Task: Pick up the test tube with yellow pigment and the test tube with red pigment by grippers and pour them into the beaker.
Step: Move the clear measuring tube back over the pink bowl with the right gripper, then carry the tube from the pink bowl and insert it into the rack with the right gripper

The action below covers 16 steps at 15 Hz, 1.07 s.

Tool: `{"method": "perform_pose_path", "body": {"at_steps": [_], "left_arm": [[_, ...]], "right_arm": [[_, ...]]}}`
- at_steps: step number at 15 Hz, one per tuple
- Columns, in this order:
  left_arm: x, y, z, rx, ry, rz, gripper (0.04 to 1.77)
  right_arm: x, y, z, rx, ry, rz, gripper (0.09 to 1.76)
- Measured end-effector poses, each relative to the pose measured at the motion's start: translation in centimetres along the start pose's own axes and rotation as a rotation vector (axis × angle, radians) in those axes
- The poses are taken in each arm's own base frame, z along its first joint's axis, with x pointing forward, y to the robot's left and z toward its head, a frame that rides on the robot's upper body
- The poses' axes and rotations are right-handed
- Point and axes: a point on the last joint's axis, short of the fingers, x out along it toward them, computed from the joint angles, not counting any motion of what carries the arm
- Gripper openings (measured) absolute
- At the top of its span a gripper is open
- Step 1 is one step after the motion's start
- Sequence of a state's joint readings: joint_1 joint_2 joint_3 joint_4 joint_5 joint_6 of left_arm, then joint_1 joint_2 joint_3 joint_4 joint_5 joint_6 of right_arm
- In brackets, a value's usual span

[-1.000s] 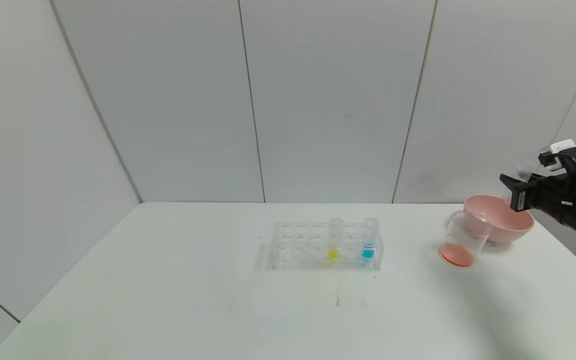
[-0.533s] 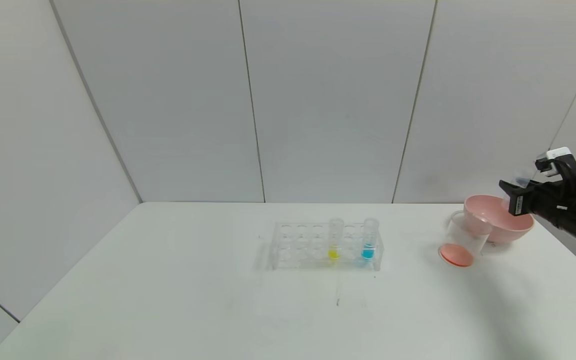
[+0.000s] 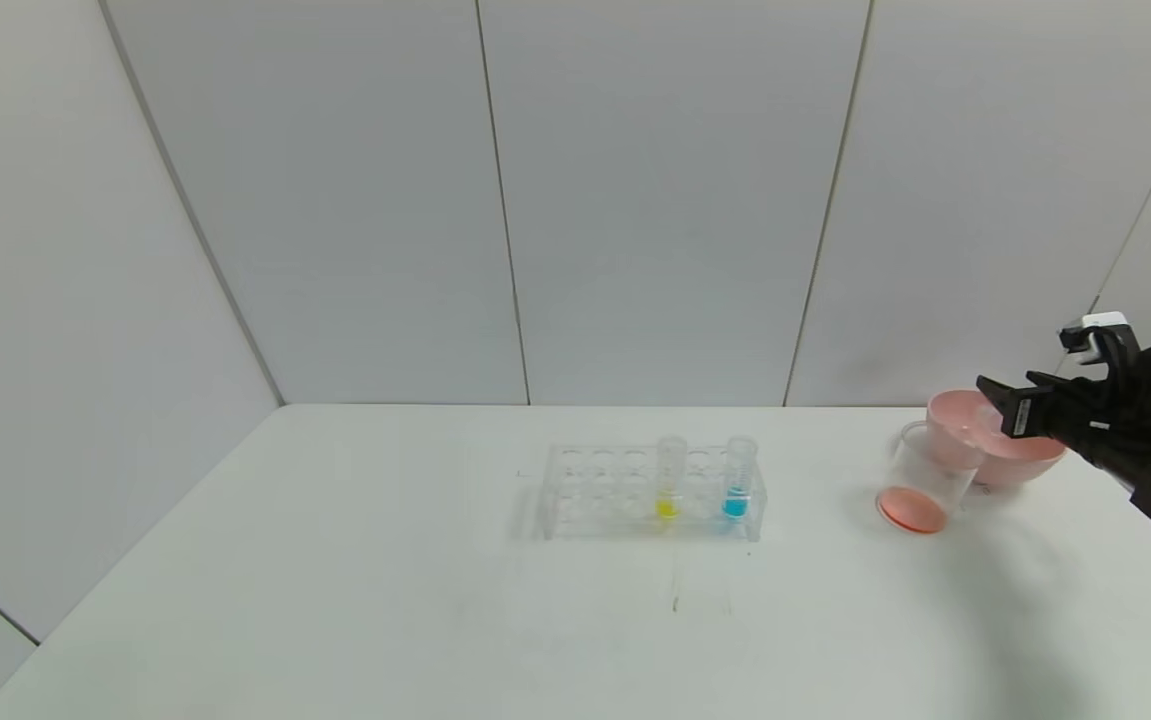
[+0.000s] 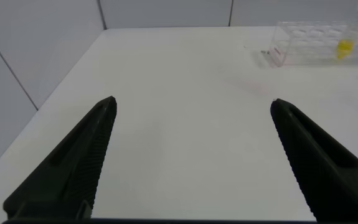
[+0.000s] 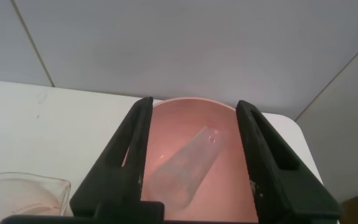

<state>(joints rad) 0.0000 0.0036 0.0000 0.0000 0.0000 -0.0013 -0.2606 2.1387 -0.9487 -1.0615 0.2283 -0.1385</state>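
The test tube with yellow pigment stands upright in a clear rack; it also shows in the left wrist view. The beaker stands right of the rack with red-orange liquid at its bottom. My right gripper hovers over the pink bowl, fingers open. A clear tube with no colour showing lies in the bowl between the fingers, touching neither. My left gripper is open and empty, well above the table's left side, out of the head view.
A blue-tipped tube stands in the rack right of the yellow one. The bowl sits just behind the beaker at the table's back right corner. The table's right edge runs close past the bowl. Grey wall panels stand behind.
My right gripper has come down and a little left over the pink bowl. The clear tube it held is now out of its fingers and lies in the bowl.
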Motion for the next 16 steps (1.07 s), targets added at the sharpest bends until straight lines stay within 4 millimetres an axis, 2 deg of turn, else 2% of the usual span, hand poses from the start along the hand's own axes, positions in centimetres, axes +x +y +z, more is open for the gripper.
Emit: {"method": "perform_pose_path", "body": {"at_steps": [4,6,8,10,13,14,16], "left_arm": [[0.0,0.0,0.0,0.0,0.0,0.0,1.76],[0.0,0.0,0.0,0.0,0.0,0.0,1.76],[0.0,0.0,0.0,0.0,0.0,0.0,1.76],[0.0,0.0,0.0,0.0,0.0,0.0,1.76],[0.0,0.0,0.0,0.0,0.0,0.0,1.76],[0.0,0.0,0.0,0.0,0.0,0.0,1.76],[0.0,0.0,0.0,0.0,0.0,0.0,1.76]], "right_arm": [[0.0,0.0,0.1,0.001,-0.002,0.004,1.3],[-0.5,0.1,0.9,-0.001,-0.016,0.002,1.39],[-1.6,0.3,2.2,-0.007,-0.039,0.002,1.46],[-3.7,0.9,3.6,-0.008,-0.039,0.011,1.52],[-8.0,3.3,5.5,0.042,0.023,0.069,1.58],[-9.5,4.7,6.0,0.085,0.058,0.097,1.59],[-12.3,8.9,6.8,0.17,0.141,0.148,1.62]]}}
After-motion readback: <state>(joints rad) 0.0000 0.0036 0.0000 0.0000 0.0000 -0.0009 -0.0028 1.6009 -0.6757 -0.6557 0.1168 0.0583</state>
